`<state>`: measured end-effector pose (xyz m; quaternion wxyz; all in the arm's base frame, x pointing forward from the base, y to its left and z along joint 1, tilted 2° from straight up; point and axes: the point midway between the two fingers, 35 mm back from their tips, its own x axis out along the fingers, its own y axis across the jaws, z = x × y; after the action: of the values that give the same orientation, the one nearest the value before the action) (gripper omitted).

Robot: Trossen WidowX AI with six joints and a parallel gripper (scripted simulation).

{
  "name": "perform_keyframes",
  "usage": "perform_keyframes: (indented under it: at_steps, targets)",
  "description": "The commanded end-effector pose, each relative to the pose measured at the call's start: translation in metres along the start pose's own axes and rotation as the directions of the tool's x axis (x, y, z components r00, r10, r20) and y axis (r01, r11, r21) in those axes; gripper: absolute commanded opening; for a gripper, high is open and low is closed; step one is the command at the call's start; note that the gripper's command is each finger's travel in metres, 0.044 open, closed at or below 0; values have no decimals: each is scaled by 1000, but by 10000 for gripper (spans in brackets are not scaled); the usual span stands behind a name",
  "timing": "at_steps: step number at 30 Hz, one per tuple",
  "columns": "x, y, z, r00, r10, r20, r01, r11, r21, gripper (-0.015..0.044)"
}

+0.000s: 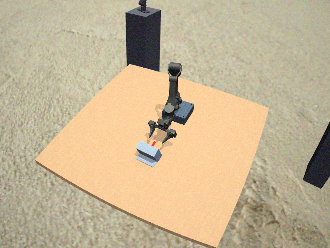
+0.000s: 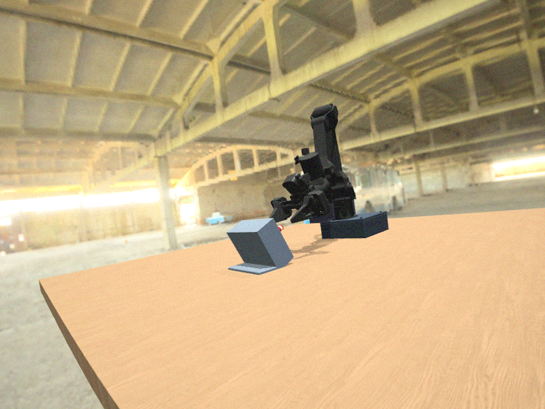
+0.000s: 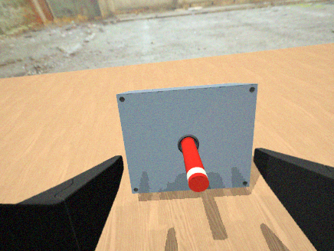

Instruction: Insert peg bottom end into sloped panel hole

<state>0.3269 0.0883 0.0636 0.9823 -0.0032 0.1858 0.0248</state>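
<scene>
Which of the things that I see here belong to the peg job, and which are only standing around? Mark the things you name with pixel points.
For the job:
- red peg with white band (image 1: 153,143) (image 2: 280,227) (image 3: 192,158), in the hole
- sloped panel (image 1: 148,149) (image 2: 275,242) (image 3: 153,126)
- open claw (image 1: 156,140) (image 2: 280,220) (image 3: 188,158)

Only standing around:
- tall dark pillar (image 1: 142,39) behind the table
- second dark pillar (image 1: 318,162), at the picture's right edge
</scene>
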Motion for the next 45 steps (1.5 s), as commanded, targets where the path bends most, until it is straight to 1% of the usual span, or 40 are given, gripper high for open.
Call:
perform_keyframes:
  at_steps: [1,45]
  targets:
    - [-4,-1,0,1000,-3,-1,3,1000,4,440]
    - [-32,3,5,1000,-1,-5,1,1000,1,440]
